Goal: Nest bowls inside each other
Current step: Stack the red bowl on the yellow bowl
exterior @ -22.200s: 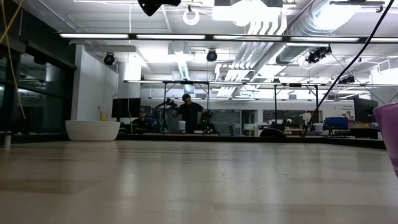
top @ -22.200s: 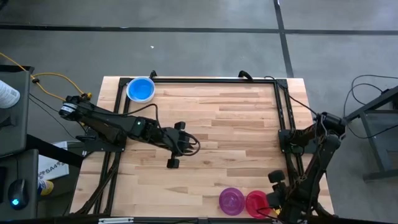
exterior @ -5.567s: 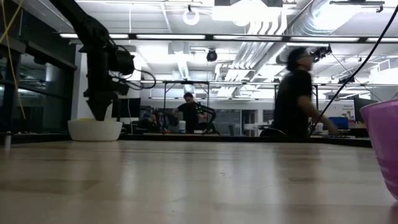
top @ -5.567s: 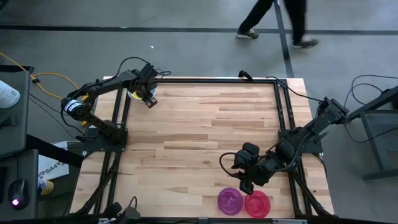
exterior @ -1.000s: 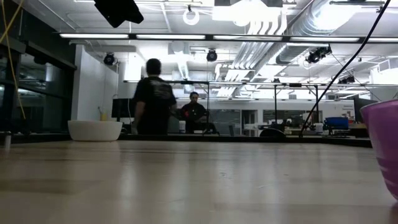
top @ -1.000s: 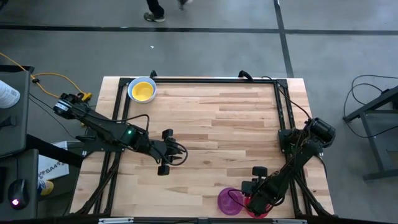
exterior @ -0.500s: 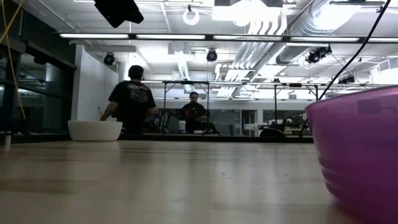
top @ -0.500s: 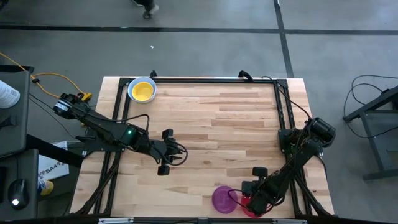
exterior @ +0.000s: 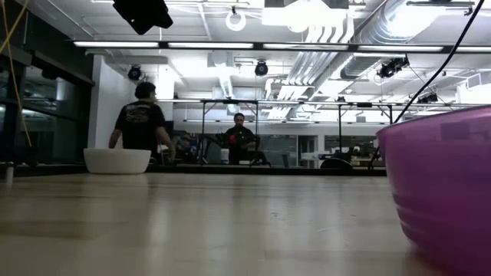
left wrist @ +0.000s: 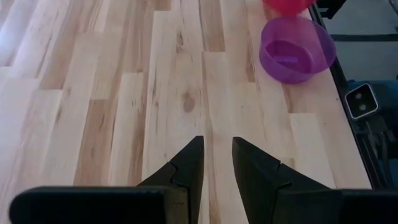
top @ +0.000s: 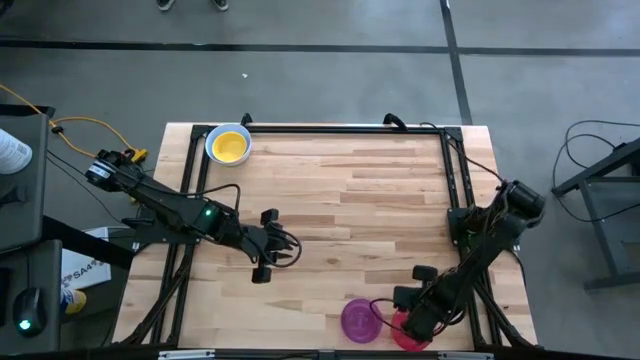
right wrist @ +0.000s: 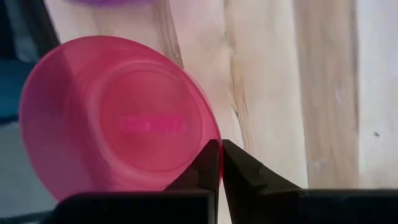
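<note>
A red bowl [right wrist: 118, 118] sits at the table's near right edge, and my right gripper [right wrist: 219, 146] is shut on it from above; in the high view the gripper [top: 408, 320] covers most of the bowl [top: 412, 338]. A purple bowl [top: 358, 320] stands on its base just left of it and fills the right side of the low view [exterior: 441, 184]. A yellow bowl [top: 228, 146] rests in a white one [exterior: 116, 160] at the far left corner. My left gripper [left wrist: 217, 155] hovers open above the table's left middle [top: 264, 248]. My right gripper pinches the red bowl's rim [right wrist: 210, 134] between its two fingers, one finger inside the bowl and one outside. The fingers come from above, pointing down. The bowl looks tilted in the hold; whether it is clear of the table I cannot tell.
A black frame rail [top: 455, 190] runs along the table's right side and far edge. Bare wood [top: 360, 210] spreads between the two arms. People stand in the room behind the table [exterior: 140, 123].
The purple bowl has slid a little toward the table's left edge and now looms large in the low view. My right gripper has closed at the red bowl. A person has walked leftward through the room behind.
</note>
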Controlling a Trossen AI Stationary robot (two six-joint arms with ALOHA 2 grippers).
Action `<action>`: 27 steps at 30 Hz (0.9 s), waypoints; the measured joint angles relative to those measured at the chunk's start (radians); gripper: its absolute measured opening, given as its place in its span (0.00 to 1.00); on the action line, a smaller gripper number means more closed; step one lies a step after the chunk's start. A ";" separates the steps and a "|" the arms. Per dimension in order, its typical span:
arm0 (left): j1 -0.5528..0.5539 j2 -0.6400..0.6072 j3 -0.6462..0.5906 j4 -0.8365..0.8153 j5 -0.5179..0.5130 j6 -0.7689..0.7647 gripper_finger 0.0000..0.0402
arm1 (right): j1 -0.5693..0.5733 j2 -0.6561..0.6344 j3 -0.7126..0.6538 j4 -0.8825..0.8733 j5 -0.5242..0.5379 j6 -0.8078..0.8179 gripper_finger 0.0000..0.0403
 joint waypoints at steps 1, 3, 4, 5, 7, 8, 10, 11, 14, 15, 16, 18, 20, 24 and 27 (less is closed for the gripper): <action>0.000 0.000 0.000 -0.004 0.000 0.003 0.21 | -0.003 -0.024 0.000 -0.010 0.001 0.018 0.01; 0.000 0.000 0.000 -0.011 0.000 0.019 0.21 | -0.012 -0.072 0.000 -0.039 0.008 0.057 0.01; 0.000 0.000 0.000 -0.011 0.000 0.030 0.21 | -0.020 -0.093 0.000 -0.054 0.009 0.076 0.01; -0.005 0.000 0.000 -0.011 0.000 0.042 0.21 | -0.028 -0.113 0.000 -0.071 0.008 0.094 0.01; -0.007 0.000 0.000 -0.010 0.004 0.075 0.21 | -0.047 -0.146 0.000 -0.104 0.006 0.122 0.01; -0.007 0.000 0.000 -0.008 0.014 0.090 0.21 | -0.057 -0.162 0.000 -0.124 0.004 0.131 0.01; -0.007 0.000 0.000 -0.008 0.024 0.115 0.21 | -0.086 -0.193 0.000 -0.160 -0.019 0.130 0.01; -0.007 0.000 0.000 -0.006 0.027 0.130 0.21 | -0.105 -0.205 0.000 -0.169 -0.035 0.119 0.01; -0.006 0.000 0.000 0.001 0.037 0.186 0.21 | -0.172 -0.228 0.000 -0.169 -0.076 0.058 0.01; -0.006 0.000 0.000 0.010 0.044 0.206 0.21 | -0.196 -0.236 0.000 -0.166 -0.087 0.037 0.01; -0.006 0.000 0.000 0.019 0.049 0.225 0.21 | -0.222 -0.244 0.000 -0.162 -0.100 0.015 0.01; -0.006 0.000 0.000 0.043 0.050 0.265 0.21 | -0.280 -0.255 0.000 -0.154 -0.132 -0.028 0.01; -0.006 0.000 0.000 0.069 0.050 0.301 0.21 | -0.333 -0.263 0.000 -0.134 -0.157 -0.059 0.01; -0.006 0.000 0.019 0.054 0.051 0.325 0.21 | -0.434 -0.277 0.004 -0.063 -0.198 -0.119 0.01; -0.005 0.005 0.035 0.043 0.067 0.326 0.21 | -0.489 -0.277 0.041 -0.053 -0.200 -0.171 0.01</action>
